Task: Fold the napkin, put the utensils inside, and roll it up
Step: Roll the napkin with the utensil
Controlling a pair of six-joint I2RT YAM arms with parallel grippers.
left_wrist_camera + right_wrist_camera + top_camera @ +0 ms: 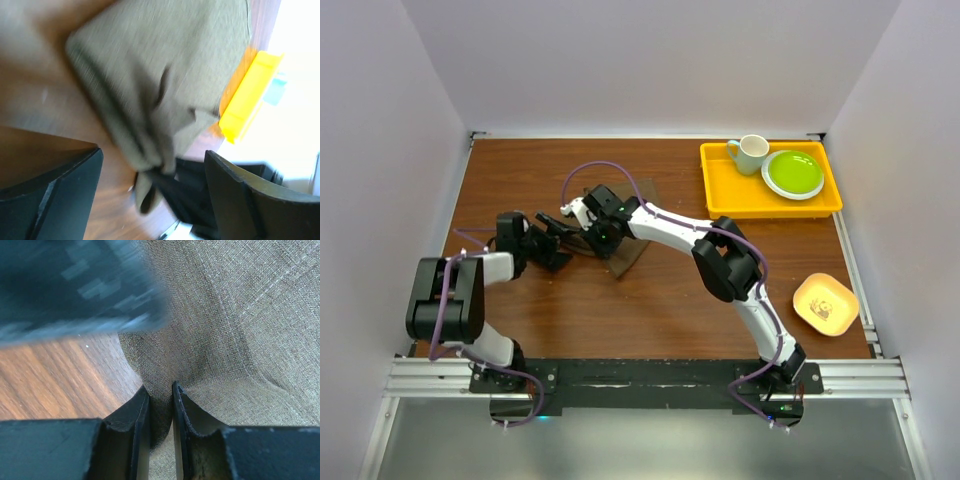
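The napkin [630, 258] lies bunched just left of the middle of the surface [570, 320], partly hidden under both arms, and as far as we can tell it is not yet a neat fold. The right claw [160, 395] has its jaws narrow, pinching a ridge of the cloth that puckers up into the gap. The left claw [152, 165] stands wide with nothing in it. In the top view it is at about nine o'clock from the napkin, with its tips just beside a crumpled corner. We cannot see the knife in any view; it may be hidden under cloth or arms. The yellow tray [770, 205] sits at about two o'clock, well apart.

We judge folding to be the step in hand. To do it well, we should lift only enough to free the pinched layer and carry it low and straight across. The left claw should pin the opposite corner so the soft fabric neither drags nor bunches. We should also make sure the pinch holds one layer, not several.
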